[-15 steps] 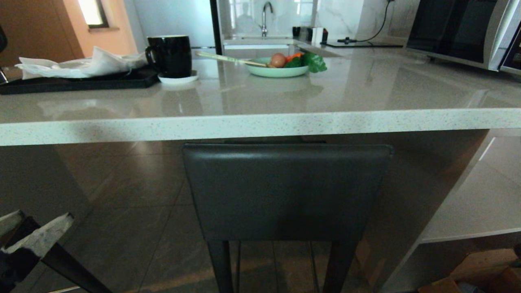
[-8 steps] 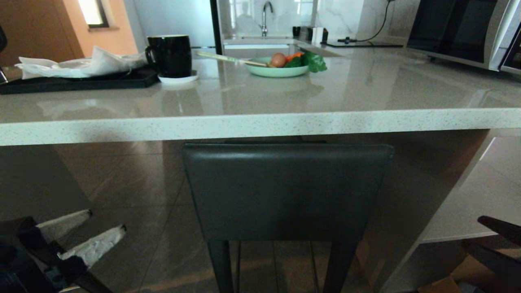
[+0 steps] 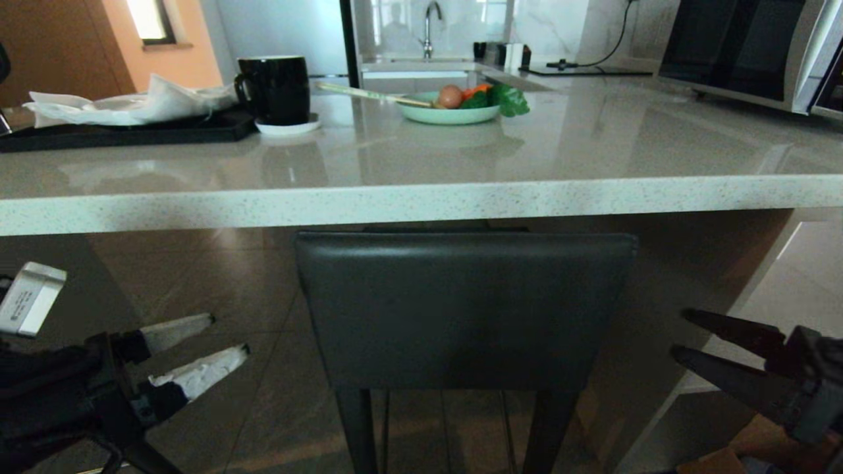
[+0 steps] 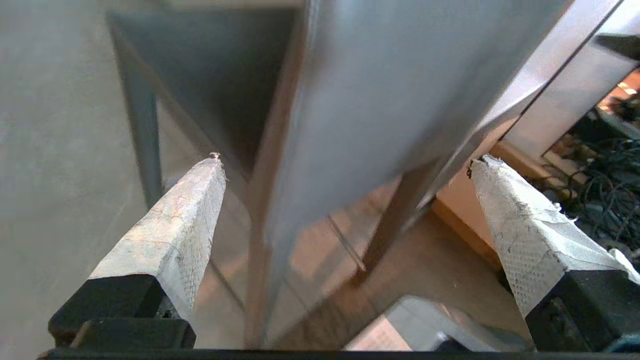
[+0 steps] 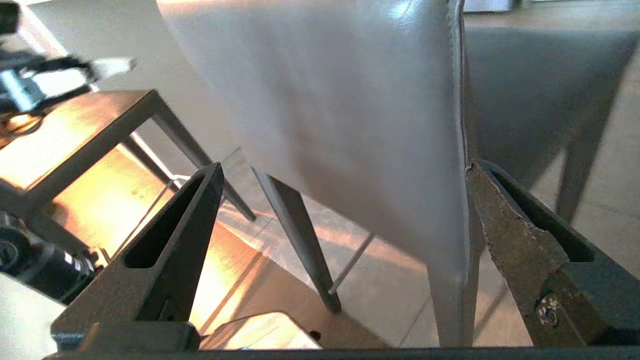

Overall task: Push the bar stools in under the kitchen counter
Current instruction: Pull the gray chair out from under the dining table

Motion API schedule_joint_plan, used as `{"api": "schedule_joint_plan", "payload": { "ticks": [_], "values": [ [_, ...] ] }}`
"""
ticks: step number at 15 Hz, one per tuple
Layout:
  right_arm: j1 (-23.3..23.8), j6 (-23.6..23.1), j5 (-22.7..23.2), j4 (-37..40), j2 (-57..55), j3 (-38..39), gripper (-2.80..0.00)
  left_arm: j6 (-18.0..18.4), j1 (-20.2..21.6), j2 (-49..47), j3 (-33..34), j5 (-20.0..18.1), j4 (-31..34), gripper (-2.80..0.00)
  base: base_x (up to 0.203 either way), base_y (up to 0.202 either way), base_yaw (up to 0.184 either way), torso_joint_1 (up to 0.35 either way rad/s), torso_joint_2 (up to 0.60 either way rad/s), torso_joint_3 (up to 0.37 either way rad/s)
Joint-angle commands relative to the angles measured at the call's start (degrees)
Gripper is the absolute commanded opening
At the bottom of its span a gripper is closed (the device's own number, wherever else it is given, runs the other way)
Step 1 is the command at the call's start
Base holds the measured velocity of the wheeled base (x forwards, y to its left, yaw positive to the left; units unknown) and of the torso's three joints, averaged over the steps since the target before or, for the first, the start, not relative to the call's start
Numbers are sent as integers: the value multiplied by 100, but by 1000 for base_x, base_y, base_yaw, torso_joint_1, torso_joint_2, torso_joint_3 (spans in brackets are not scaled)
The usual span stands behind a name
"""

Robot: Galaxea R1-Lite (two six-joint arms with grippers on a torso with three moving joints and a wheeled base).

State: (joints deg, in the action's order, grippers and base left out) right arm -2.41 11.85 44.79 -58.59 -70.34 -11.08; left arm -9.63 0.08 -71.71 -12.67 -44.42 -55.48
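The left claw hangs low at the robot's left, its two white-taped fingers spread wide and holding nothing, tips pointing inward toward the stool. The right claw mirrors it at the robot's right, its dark fingers equally wide apart and empty, tips also pointing inward.

Between them stands one bar stool, its dark-grey backrest facing the robot and running crosswise, from one claw toward the other. Each claw sits just beside its own end of the backrest without touching it, and neither looks clearly nearer. In the left wrist view the backrest's side edge lies between the spread fingers; in the right wrist view the opposite edge sits close to one finger, though blur makes contact hard to judge.

The stool's backrest top lies just below the front edge of the kitchen counter, which is directly beyond it. The push therefore runs straight ahead, away from the robot, across the backrest's long axis.
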Motion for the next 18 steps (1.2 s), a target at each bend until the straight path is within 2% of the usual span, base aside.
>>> {"api": "schedule_joint_plan", "payload": {
  "ticks": [1, 3, 6, 12, 15, 18],
  "values": [
    [-9, 3, 204, -766, -1062, 60, 0, -52, 181, -1154, 205, -306, -1334, 0, 0, 0, 0, 0, 0, 0],
    [-56, -5, 309, -1112, -1465, 0, 0, -86, 234, -1532, 191, -517, -1744, 0, 0, 0, 0, 0, 0, 0],
    [-67, -7, 402, -1492, -1877, -231, 0, -88, 101, -1876, -223, -542, -1781, 0, 0, 0, 0, 0, 0, 0],
    [-239, -25, 796, -1516, -2431, -813, 0, -52, -503, -2276, -583, -484, -1800, 0, 0, 0, 0, 0, 0, 0],
    [-554, -19, 847, -1518, -2580, -1048, 0, -27, -578, -2527, -881, -481, -1800, 0, 0, 0, 0, 0, 0, 0],
    [-650, -86, 933, -1582, -2778, -1107, 0, -26, -579, -2803, -1286, -479, -1800, 0, 0, 0, 0, 0, 0, 0]
  ]
}}
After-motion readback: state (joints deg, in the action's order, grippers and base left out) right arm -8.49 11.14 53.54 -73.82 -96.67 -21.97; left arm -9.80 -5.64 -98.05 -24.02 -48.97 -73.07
